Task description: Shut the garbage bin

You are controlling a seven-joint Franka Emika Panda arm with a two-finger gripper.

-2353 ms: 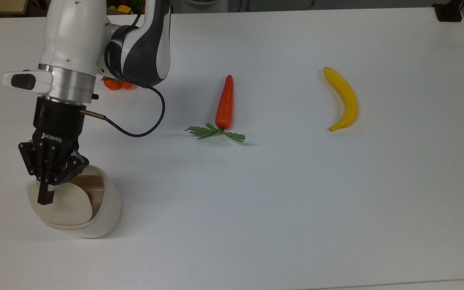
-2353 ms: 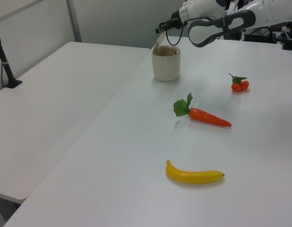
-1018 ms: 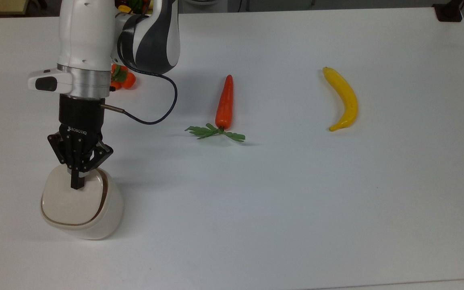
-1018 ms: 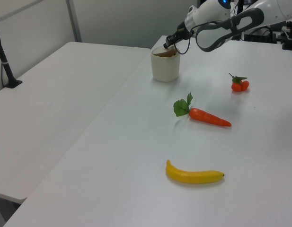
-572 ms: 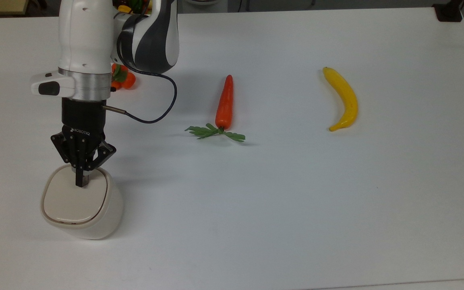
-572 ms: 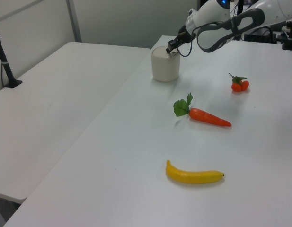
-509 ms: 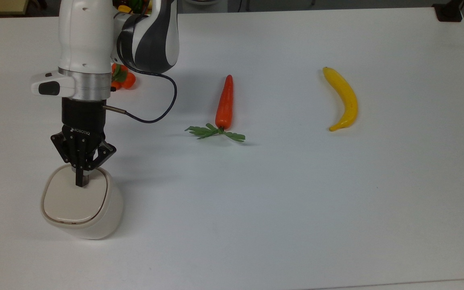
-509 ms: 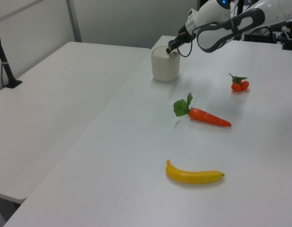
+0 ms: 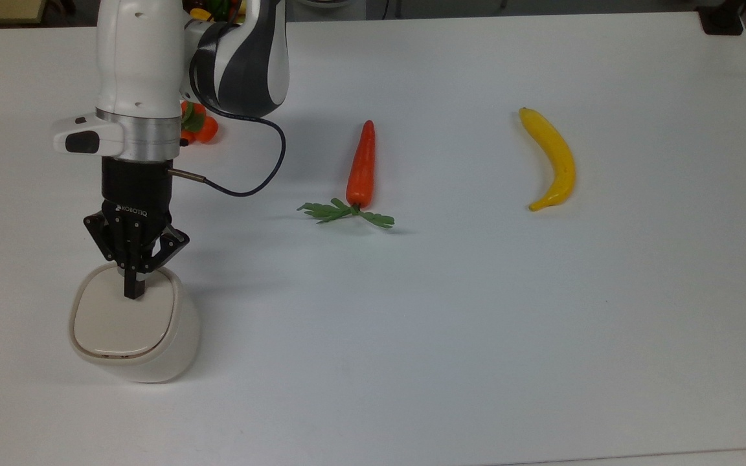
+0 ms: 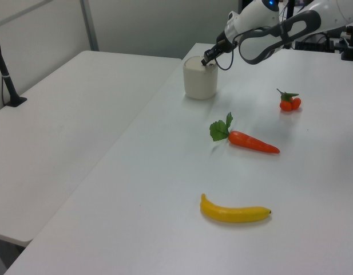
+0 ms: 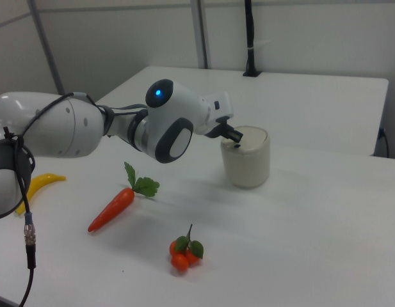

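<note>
One smooth white table (image 9: pixel 476 336) is carrying everything. One glossy white and grey arm (image 9: pixel 146 71) is reaching down over it at the top view's left, ending in a black gripper (image 9: pixel 131 292) whose two fingers are pressing together with nothing between them, their joined tip resting on the lid near its far edge.

The garbage bin (image 9: pixel 153 359) is standing upright at the top view's lower left, well apart from the food. It is one rounded-square tub of smooth cream plastic, and its flat beige lid (image 9: pixel 117 323) is lying level in the rim, closed. In the left view the garbage bin (image 10: pixel 199 80) is sitting near the table's far edge.

One curved, glossy yellow banana (image 9: pixel 551 158) is lying at the top view's right. One tapered orange carrot (image 9: pixel 361 165) with feathery green leaves is lying mid-table. One small cluster of round orange fruits (image 11: pixel 183 254) with green leaves is sitting near the arm.
</note>
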